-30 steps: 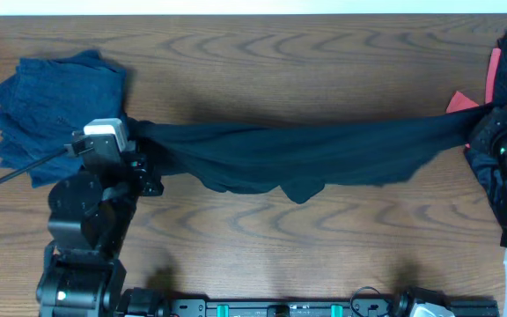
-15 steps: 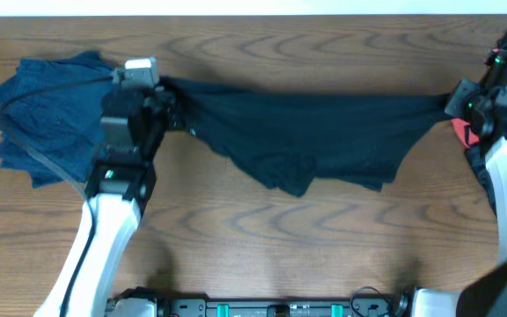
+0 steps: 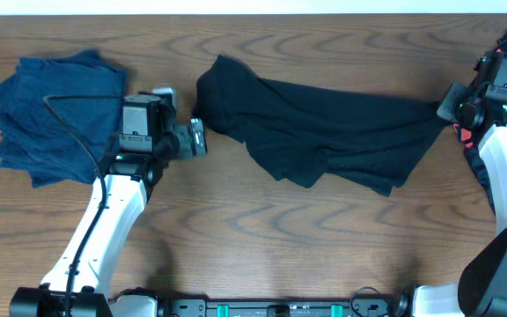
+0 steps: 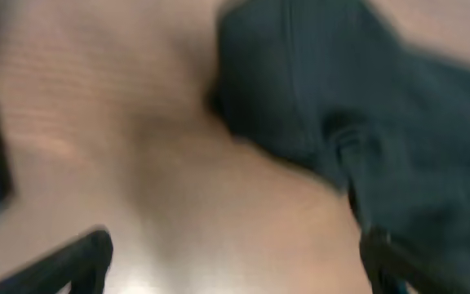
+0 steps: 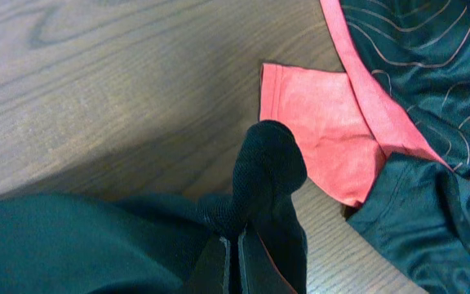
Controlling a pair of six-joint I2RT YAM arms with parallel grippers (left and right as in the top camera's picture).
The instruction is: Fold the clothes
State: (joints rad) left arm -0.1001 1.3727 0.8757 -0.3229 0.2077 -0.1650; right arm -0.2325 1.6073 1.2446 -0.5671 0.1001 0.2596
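L gripper (image 3: 198,139) is over the table (image 3: 324,255), left of centre, pointing right. Jaws are spread wide w/ nothing btwn them. L wrist view is blurred, but both fingers (image 4: 80,257) show far apart w/ bare wood btwn.

Black garment (image 3: 324,123) lies across the far half of the table, from just right of my L gripper to the right edge. Its left end is crumpled near the far edge, just beside my L fingertips. Can't tell if they touch. The middle droops toward the near edge in loose folds.

R gripper (image 5: 239,243) is at the right edge, jaws pressed together, pinching the garment's right corner. The fabric bunches up in a rounded lump above the fingertips.

Coral piece (image 5: 325,131) lies flat on the wood just beside that lump, near the right edge. Its far side is tucked under a dark lined garment (image 5: 414,49) w/ coral trim, which lies at the far right corner.

Blue cloth (image 3: 51,114) is heaped at the far left corner, left of my L arm, apart from the black garment.
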